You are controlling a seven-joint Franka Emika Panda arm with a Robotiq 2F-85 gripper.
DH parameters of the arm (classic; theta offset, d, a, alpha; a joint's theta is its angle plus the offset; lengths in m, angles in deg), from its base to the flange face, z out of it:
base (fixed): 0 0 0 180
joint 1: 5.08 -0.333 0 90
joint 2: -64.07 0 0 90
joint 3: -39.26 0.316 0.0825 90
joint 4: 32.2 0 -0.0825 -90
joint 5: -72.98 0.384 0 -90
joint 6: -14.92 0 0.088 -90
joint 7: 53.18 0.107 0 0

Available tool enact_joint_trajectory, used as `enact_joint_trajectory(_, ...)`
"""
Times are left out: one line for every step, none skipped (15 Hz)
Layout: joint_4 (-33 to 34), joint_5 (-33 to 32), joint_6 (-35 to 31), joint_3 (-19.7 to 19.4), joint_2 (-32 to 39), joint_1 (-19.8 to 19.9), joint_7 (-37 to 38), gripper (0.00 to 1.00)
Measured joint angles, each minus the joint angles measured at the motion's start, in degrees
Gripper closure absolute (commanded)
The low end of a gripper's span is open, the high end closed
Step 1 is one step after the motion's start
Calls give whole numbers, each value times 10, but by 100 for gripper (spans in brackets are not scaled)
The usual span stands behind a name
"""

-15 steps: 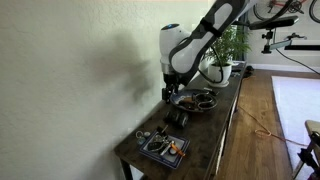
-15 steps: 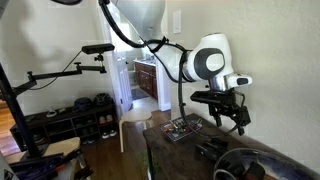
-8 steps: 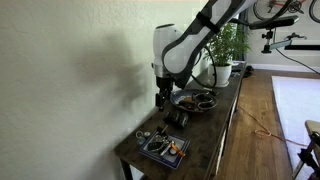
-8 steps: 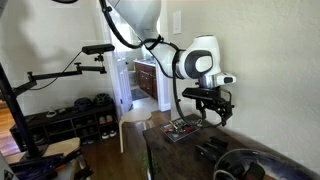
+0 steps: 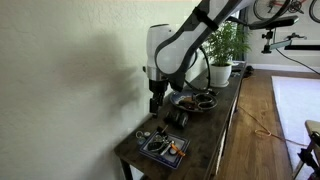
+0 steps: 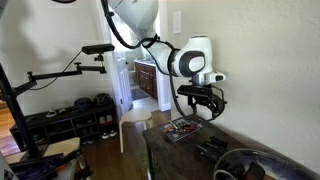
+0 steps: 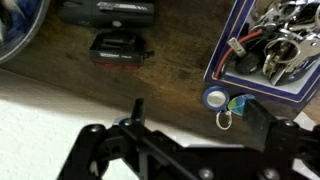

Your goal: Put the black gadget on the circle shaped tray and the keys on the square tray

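The black gadget (image 7: 105,10) lies on the wooden table between the two trays, cut off by the top edge of the wrist view; it also shows in both exterior views (image 5: 178,117) (image 6: 212,150). The circle shaped tray (image 5: 197,100) (image 6: 246,165) (image 7: 20,28) holds some items. The square tray (image 5: 163,148) (image 6: 183,129) (image 7: 222,62) holds the keys (image 7: 277,42). My gripper (image 7: 200,125) (image 5: 154,103) (image 6: 203,108) is open and empty, hanging above the table between the gadget and the square tray, near the wall-side edge.
A smaller black block with red marks (image 7: 120,47) lies beside the gadget. A blue ring (image 7: 214,98), a green tag (image 7: 237,104) and a small key ring (image 7: 225,120) lie by the square tray's corner. A white plant pot (image 5: 222,70) stands at the far end.
My gripper has moved away from above the round tray, along the table towards the square tray. It stays open. Nothing on the table has moved.
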Motion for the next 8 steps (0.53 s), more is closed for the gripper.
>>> enact_joint_trajectory(1,0,0,3,1,0,-1,0)
enact_joint_trajectory(2,0,0,6,2,-1,-2,0)
enact_joint_trajectory(3,0,-1,9,3,-1,-2,0)
enact_joint_trajectory(6,0,-1,11,6,-2,-2,0)
enact_joint_trajectory(9,0,-1,14,9,-3,-2,0)
enact_joint_trajectory(13,0,-1,16,14,-5,-2,0)
enact_joint_trajectory(17,0,-1,17,19,-7,-2,0)
enact_joint_trajectory(22,0,-1,19,24,-8,-3,0)
